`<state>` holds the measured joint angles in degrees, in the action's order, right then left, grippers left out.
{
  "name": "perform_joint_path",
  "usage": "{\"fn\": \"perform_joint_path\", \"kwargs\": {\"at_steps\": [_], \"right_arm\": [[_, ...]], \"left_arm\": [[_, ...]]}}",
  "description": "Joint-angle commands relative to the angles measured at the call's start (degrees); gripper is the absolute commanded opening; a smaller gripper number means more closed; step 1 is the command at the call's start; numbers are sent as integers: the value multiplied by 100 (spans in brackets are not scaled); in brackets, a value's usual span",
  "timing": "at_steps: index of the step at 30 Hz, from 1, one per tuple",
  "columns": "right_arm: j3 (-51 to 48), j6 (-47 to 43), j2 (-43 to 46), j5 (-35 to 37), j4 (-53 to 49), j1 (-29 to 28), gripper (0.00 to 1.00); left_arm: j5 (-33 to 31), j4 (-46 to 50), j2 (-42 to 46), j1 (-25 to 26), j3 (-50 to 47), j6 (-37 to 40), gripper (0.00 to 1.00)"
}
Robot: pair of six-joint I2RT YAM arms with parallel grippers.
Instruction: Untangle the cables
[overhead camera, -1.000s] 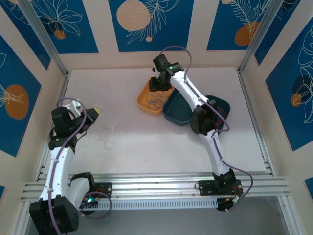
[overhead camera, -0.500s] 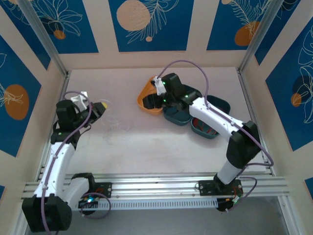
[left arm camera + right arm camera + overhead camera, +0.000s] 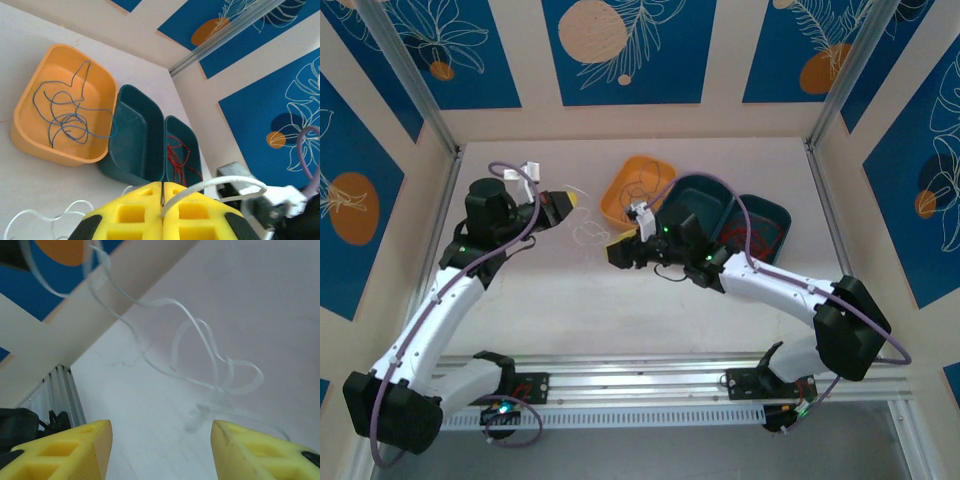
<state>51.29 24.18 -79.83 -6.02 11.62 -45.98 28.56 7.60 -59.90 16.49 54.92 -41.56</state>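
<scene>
left wrist: left gripper (image 3: 162, 189) pressed shut, pinching white cable (image 3: 227, 181) | blue cable (image 3: 65, 117) in orange tray (image 3: 55, 150), red cable (image 3: 176, 156) in far teal tray (image 3: 175, 121) | right wrist: right gripper (image 3: 161, 440) spread above that cable's loops on table (image 3: 280, 300)

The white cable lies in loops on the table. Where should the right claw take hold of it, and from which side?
Probably grip the white cable at its flat loops, where strands cross close together. Reach in nearly level from the right, straddling them: the open right claw hovers just there. Its other end rises to the shut left claw, so leave that part.
</scene>
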Motion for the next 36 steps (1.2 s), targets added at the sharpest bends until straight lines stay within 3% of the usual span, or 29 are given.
{"fn": "perform_joint_path", "kwargs": {"at_steps": [1, 16, 19, 25, 30, 36], "right_arm": [[32, -208, 44, 46, 814, -13, 55], [977, -341, -1032, -148, 1116, -37, 45], [980, -338, -1024, -172, 1115, 17, 35], [920, -336, -939, -131, 1058, 45, 2], [807, -284, -800, 35, 842, 69, 0], [530, -281, -432, 162, 368, 52, 0]], "left_arm": [[-225, 18, -48, 165, 177, 146, 0], [-201, 106, -108, 344, 202, 156, 0], [-206, 156, -83, 343, 202, 183, 0], [-246, 208, -105, 342, 204, 203, 0], [-349, 284, -79, 328, 228, 289, 5], [-1179, 830, 90, 323, 257, 659, 11]]}}
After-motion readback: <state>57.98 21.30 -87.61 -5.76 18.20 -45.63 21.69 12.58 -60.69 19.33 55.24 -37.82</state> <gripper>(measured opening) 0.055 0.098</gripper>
